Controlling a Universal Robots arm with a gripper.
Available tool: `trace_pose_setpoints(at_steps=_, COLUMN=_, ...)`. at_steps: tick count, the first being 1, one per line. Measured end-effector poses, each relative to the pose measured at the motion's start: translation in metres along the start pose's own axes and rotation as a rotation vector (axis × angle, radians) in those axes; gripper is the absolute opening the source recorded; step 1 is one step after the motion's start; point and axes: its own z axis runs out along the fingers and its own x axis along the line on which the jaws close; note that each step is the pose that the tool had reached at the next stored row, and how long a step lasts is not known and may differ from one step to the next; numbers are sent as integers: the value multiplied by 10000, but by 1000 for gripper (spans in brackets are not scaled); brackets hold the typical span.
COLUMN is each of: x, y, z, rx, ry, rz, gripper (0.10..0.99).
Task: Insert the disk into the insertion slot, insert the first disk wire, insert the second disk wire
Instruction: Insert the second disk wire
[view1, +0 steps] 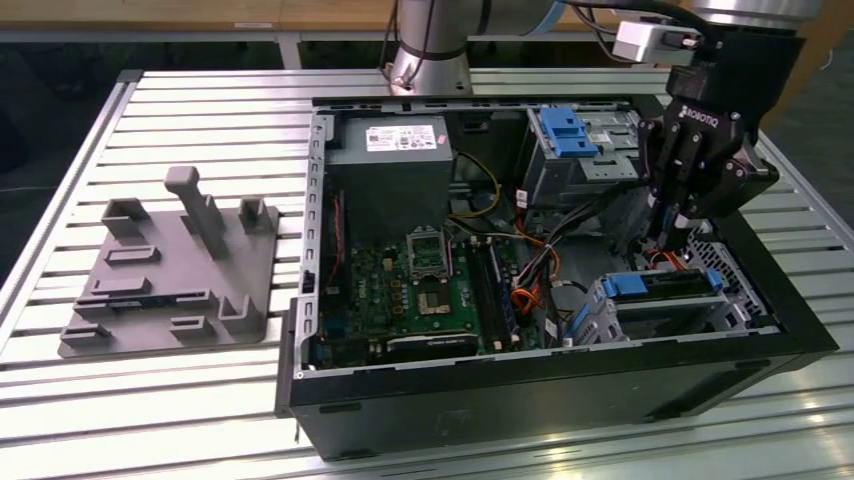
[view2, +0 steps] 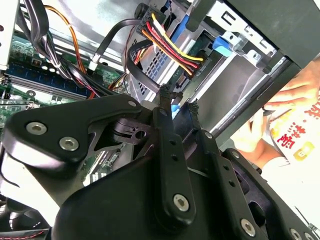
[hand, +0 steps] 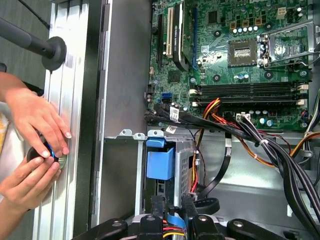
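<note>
Seating the flat blue wire (view2: 174, 108) calls for a straight, square push. The silver hard drive in its bright blue plastic carrier (view1: 661, 284) stands on edge inside the low silver perforated drive cage (view1: 667, 318), at the black computer case's (view1: 534, 385) near corner on the exterior view's right. The black pincer (view1: 671, 245), narrowed on what looks like that wire, hangs close over it.
</note>
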Motion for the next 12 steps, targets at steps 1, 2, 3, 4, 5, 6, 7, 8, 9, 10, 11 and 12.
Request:
trace_pose_setpoints(at_steps=1, x=0, y=0, z=0, rx=6, ry=-1, rz=16, gripper=294)
trace_pose_setpoints(at_steps=2, x=0, y=0, z=0, rx=9, ry=-2, rz=39, gripper=294)
trace_pose_setpoints(at_steps=3, x=0, y=0, z=1, rx=11, ry=-4, rz=66, gripper=294)
trace_pose_setpoints(at_steps=4, x=0, y=0, z=1, rx=15, ry=-6, rz=94, gripper=294)
trace_pose_setpoints(at_steps=5, x=-1, y=0, z=2, rx=17, ry=-8, rz=124, gripper=294)
trace_pose_setpoints(at_steps=6, x=-1, y=0, z=2, rx=19, ry=-10, rz=160, gripper=294)
trace_pose_setpoints(at_steps=7, x=-1, y=0, z=3, rx=19, ry=-12, rz=198, gripper=294)
trace_pose_setpoints(at_steps=8, x=-1, y=1, z=3, rx=19, ry=-14, rz=233, gripper=294)
trace_pose_setpoints(at_steps=9, x=-2, y=4, z=5, rx=22, ry=-19, rz=261, gripper=294)
trace_pose_setpoints(at_steps=10, x=-2, y=7, z=7, rx=24, ry=-22, rz=286, gripper=294)
trace_pose_setpoints(at_steps=11, x=-3, y=9, z=7, rx=28, ry=-23, rz=306, gripper=294)
trace_pose_setpoints(at_steps=12, x=-3, y=13, z=7, rx=33, ry=-21, rz=326, gripper=294)
